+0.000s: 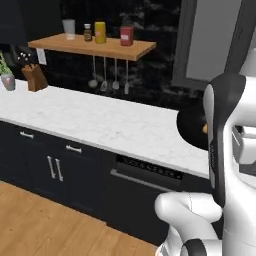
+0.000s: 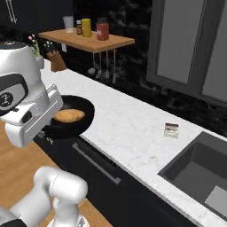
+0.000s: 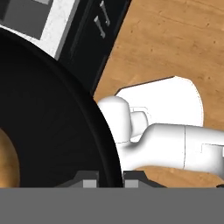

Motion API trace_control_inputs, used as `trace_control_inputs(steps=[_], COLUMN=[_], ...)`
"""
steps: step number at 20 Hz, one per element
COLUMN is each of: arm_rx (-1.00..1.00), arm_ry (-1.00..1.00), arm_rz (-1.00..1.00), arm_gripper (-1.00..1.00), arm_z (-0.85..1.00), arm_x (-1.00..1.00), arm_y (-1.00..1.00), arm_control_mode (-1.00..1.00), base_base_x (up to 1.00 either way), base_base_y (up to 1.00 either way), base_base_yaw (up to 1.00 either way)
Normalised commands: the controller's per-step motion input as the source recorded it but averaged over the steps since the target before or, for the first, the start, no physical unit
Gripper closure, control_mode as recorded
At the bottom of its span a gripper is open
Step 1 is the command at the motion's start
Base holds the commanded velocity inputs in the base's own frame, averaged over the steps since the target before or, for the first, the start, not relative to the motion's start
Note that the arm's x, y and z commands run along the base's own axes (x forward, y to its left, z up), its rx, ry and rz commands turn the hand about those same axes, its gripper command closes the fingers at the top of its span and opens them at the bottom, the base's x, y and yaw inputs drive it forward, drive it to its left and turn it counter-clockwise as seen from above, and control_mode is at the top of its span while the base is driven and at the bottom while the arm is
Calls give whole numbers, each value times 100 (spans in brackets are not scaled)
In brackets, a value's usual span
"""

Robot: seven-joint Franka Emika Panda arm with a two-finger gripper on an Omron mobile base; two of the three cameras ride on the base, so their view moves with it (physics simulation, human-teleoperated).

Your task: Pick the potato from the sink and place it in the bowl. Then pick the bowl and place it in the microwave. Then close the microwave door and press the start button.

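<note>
The gripper [image 3: 110, 177], jaws pinched narrowly on the near rim of the glossy, rigid black bowl [image 2: 82, 116], carries it level-ish; the loose potato [image 2: 68, 115] inside may roll.

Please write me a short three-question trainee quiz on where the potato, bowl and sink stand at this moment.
1. True or false: the small orange-tan potato lies inside the round glossy black bowl.
2. What grips the bowl's rim? A) the gripper B) nothing
3. The dark grey recessed sink holds ____ potato.

Key: 1 true. 2 A: the jaws sit either side of the rim, and the bowl hangs off the counter's front edge. 3 no.
</note>
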Motion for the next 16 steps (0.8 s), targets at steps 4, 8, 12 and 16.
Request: trace_control_inputs(steps=[4,8,12,16], arm_rx=[0,0,0,0], arm_ry=[0,0,0,0], arm_rz=[0,0,0,0], arm_gripper=[100,100,100,100], arm_z=[0,0,0,0], arm_x=[0,0,0,0], arm_y=[0,0,0,0], arm_control_mode=[100,100,100,100], base_base_x=[8,8,9,5], base_base_y=[18,19,11,0], base_base_yaw=[78,79,87,95])
